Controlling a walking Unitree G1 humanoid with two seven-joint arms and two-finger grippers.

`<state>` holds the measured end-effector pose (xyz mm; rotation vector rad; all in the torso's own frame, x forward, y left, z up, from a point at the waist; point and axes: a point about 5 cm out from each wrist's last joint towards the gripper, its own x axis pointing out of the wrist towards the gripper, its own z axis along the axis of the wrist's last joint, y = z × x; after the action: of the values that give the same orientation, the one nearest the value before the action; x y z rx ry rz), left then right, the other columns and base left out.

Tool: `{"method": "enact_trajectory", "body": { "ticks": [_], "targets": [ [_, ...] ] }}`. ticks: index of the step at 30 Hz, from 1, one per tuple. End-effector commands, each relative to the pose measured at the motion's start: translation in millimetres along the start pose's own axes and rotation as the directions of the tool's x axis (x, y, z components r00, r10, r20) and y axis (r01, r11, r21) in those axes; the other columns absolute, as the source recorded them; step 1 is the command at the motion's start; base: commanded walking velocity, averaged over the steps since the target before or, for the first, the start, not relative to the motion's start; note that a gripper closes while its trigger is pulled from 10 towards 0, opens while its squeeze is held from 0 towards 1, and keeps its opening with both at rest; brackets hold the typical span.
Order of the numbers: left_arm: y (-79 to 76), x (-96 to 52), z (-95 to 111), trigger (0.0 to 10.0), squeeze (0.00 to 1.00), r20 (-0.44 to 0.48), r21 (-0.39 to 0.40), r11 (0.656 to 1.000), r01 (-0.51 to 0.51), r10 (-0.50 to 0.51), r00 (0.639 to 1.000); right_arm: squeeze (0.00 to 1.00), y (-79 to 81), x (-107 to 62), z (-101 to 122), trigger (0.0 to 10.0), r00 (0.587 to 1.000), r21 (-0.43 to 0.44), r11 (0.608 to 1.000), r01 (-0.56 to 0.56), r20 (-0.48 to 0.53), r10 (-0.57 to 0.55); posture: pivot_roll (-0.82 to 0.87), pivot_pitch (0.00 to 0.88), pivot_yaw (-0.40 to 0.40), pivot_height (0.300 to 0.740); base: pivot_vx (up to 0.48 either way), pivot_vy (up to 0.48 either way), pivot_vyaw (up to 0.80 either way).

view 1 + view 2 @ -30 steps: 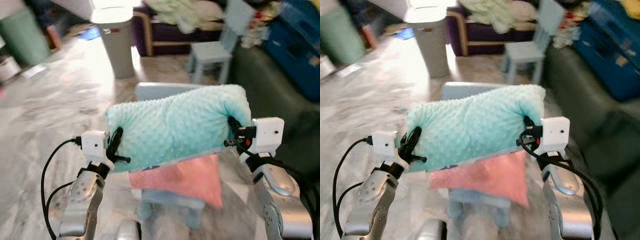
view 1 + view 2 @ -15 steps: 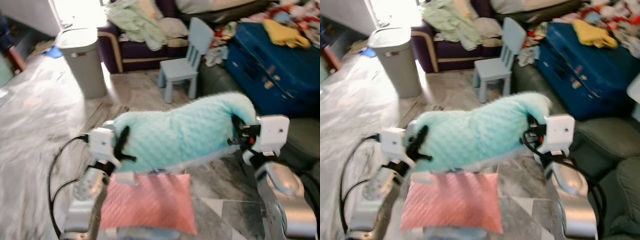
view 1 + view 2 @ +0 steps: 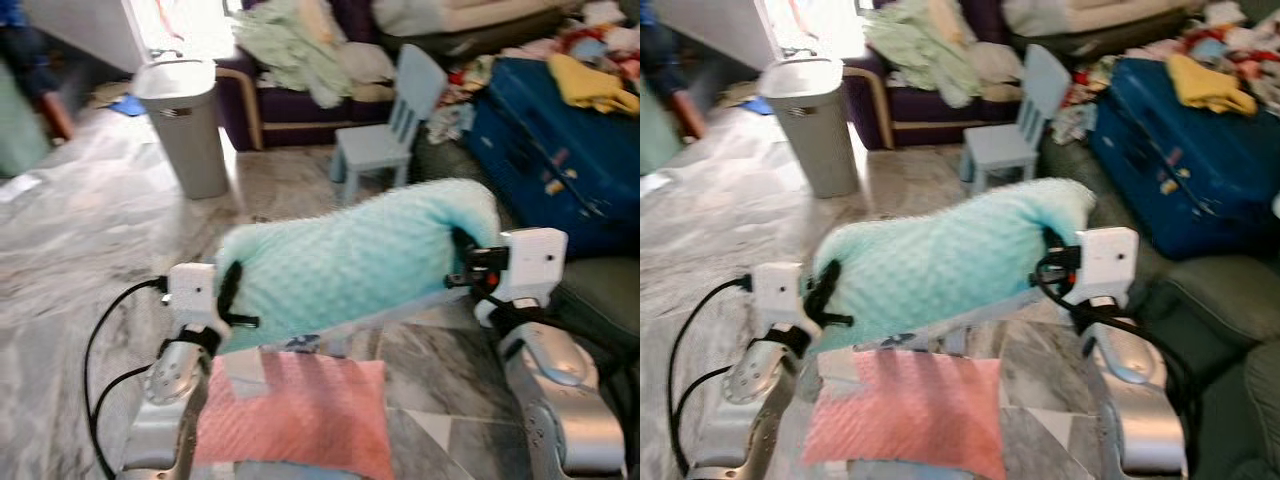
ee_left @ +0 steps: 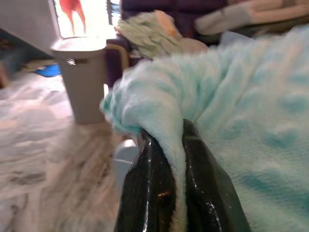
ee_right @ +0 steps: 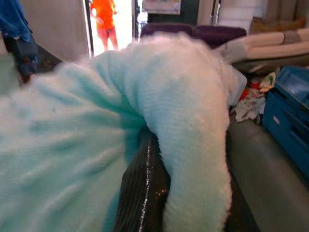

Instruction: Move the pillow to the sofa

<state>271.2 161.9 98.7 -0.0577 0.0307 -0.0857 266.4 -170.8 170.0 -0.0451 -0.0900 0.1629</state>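
A fluffy light-teal pillow (image 3: 355, 255) hangs in the air in front of me, held between both arms. My left gripper (image 3: 232, 295) is shut on its left end, a fold of fabric pinched between the black fingers (image 4: 154, 193). At the pillow's right end my right gripper (image 3: 462, 262) is shut on it as well, with fabric wrapped over its fingers (image 5: 145, 193). A dark green sofa (image 3: 1220, 300) lies to my right. A pink cushion (image 3: 295, 415) rests below the pillow on a small piece of furniture.
A blue suitcase (image 3: 545, 140) with a yellow cloth lies on the sofa's far part. A light-blue child's chair (image 3: 385, 140) and a grey bin (image 3: 185, 125) stand ahead on the marble floor. A purple couch with clothes (image 3: 300, 60) lines the back. A person in orange (image 5: 104, 19) stands at the doorway.
The camera has swung right and then slightly back, so more of the sofa and suitcase came into view. Both grippers keep the pillow held higher than before.
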Motion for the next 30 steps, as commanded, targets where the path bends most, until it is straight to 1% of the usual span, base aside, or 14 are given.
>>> {"method": "enact_trajectory", "body": {
  "ticks": [1,4,5,7,9,11,12,13,15,18,21,25,28,30],
  "targets": [
    [-4.4,3.4,5,10.0,0.0,0.001,0.012,1.0,0.013,-0.013,1.0,0.0,-4.3,0.4,4,10.0,1.0,-0.008,1.0,0.01,0.003,-0.01,-0.05,0.0,0.03,0.74,0.0,0.0,0.0],
    [-5.4,3.9,7,10.0,0.0,-0.025,0.01,1.0,0.028,-0.028,0.999,0.0,-3.0,1.0,0,10.0,1.0,-0.007,1.0,-0.001,-0.028,0.001,-0.05,0.0,0.029,0.74,0.0,0.0,0.0],
    [-8.6,3.7,9,10.0,0.0,-0.02,-0.024,0.995,0.101,-0.102,0.995,0.0,-2.6,0.5,-2,10.0,0.999,-0.009,1.0,0.001,-0.041,-0.001,-0.05,0.0,0.028,0.74,0.0,0.0,0.0],
    [-7.6,3.1,9,10.0,0.0,-0.022,-0.034,0.995,0.096,-0.097,0.995,0.0,-2.8,0.4,-4,10.0,0.999,-0.006,1.0,0.008,-0.054,-0.008,-0.05,0.0,0.027,0.74,0.0,0.0,0.0],
    [-5.6,2.2,6,10.0,0.0,-0.034,-0.044,0.997,0.071,-0.072,0.997,0.0,-4.2,0.9,-10,10.0,0.995,0.006,0.999,0.034,-0.093,-0.034,-0.05,0.0,0.027,0.74,0.0,0.0,0.0],
    [-6.0,1.0,5,10.0,0.0,-0.042,-0.044,0.997,0.068,-0.07,0.997,0.0,-8.9,1.4,-16,10.0,0.985,0.023,0.995,0.094,-0.146,-0.089,-0.06,0.0,0.027,0.74,0.0,0.0,0.0],
    [-7.8,0.4,5,10.0,0.0,-0.037,-0.038,0.997,0.072,-0.073,0.997,0.0,-18.1,2.2,-20,10.0,0.966,0.044,0.981,0.19,-0.186,-0.179,-0.05,0.0,0.028,0.74,0.0,0.0,0.0],
    [-8.5,0.5,5,10.0,0.0,-0.037,-0.037,0.997,0.073,-0.074,0.997,0.0,-22.0,3.0,-22,10.0,0.956,0.052,0.973,0.224,-0.207,-0.209,-0.05,0.0,0.028,0.74,0.0,0.0,0.0],
    [-9.3,0.6,6,10.0,0.0,-0.037,-0.039,0.997,0.068,-0.07,0.997,0.0,-30.4,3.8,-25,10.0,0.931,0.03,0.957,0.289,-0.244,-0.273,-0.06,0.0,0.028,0.74,0.0,0.0,0.0],
    [-9.3,0.8,9,10.0,0.0,-0.01,-0.074,0.995,0.06,-0.061,0.998,0.0,-32.0,3.1,-25,10.0,0.928,0.041,0.955,0.293,-0.251,-0.274,-0.06,0.0,0.028,0.74,0.0,0.0,0.0],
    [-8.4,0.4,9,10.0,0.0,-0.022,-0.075,0.996,0.049,-0.051,0.998,0.0,-31.0,1.1,-28,10.0,0.925,0.052,0.956,0.289,-0.274,-0.265,-0.06,0.0,0.027,0.74,0.0,0.0,0.0],
    [-6.4,0.4,8,10.0,0.0,-0.026,-0.04,0.999,0.017,-0.019,0.999,0.0,-31.1,-0.1,-29,10.0,0.914,0.066,0.95,0.306,-0.299,-0.274,-0.06,0.0,0.027,0.74,0.0,0.0,0.0],
    [-8.0,-0.5,7,10.0,0.0,-0.039,-0.057,0.998,0.032,-0.034,0.999,0.0,-32.8,-0.5,-27,10.0,0.914,0.04,0.951,0.307,-0.292,-0.282,-0.07,0.0,0.03,0.74,0.0,0.0,0.0],
    [-9.1,-0.3,6,10.0,0.0,-0.043,-0.062,0.997,0.037,-0.04,0.998,0.0,-32.6,-0.8,-27,10.0,0.922,0.035,0.958,0.285,-0.283,-0.264,-0.07,0.0,0.029,0.74,0.0,0.0,0.0]
  ]
}}
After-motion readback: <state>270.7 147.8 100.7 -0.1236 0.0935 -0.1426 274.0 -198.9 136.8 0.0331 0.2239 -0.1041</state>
